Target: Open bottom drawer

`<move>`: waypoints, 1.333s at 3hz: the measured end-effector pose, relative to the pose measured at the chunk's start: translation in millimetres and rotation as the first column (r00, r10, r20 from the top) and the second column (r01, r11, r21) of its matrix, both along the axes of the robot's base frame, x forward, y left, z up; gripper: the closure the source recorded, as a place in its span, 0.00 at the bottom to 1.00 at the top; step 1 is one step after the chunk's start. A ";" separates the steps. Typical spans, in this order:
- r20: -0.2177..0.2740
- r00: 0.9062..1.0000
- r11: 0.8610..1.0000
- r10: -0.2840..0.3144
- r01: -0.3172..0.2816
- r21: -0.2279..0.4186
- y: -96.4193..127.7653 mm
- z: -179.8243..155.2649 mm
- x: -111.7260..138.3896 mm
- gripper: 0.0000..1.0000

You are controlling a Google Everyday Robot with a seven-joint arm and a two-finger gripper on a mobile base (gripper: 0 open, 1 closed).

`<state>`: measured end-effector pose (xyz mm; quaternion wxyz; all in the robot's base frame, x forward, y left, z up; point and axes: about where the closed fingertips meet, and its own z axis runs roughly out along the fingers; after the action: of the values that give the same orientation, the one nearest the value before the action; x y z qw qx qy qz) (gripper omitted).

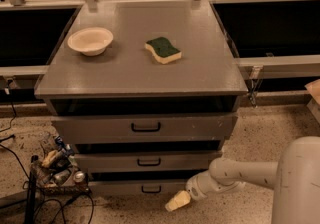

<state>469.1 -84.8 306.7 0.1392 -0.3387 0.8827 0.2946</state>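
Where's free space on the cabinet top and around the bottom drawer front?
On the cabinet top: bare along its front edge, right of the sponge, and between sponge and bowl. Left of the bottom drawer it is crowded with cables and clutter. The gripper sits low in front of the drawer's right end, clear of its handle.
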 end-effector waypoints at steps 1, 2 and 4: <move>-0.008 0.999 0.999 -0.031 0.031 0.021 3.5 -9.7 5.7 0.00; -0.006 0.998 0.997 -0.067 0.068 0.041 13.3 -20.6 19.3 0.00; 0.006 0.996 0.994 -0.086 0.086 0.061 21.0 -28.4 29.2 0.00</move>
<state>498.3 -63.8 278.3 0.1657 -0.2972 0.8865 0.3135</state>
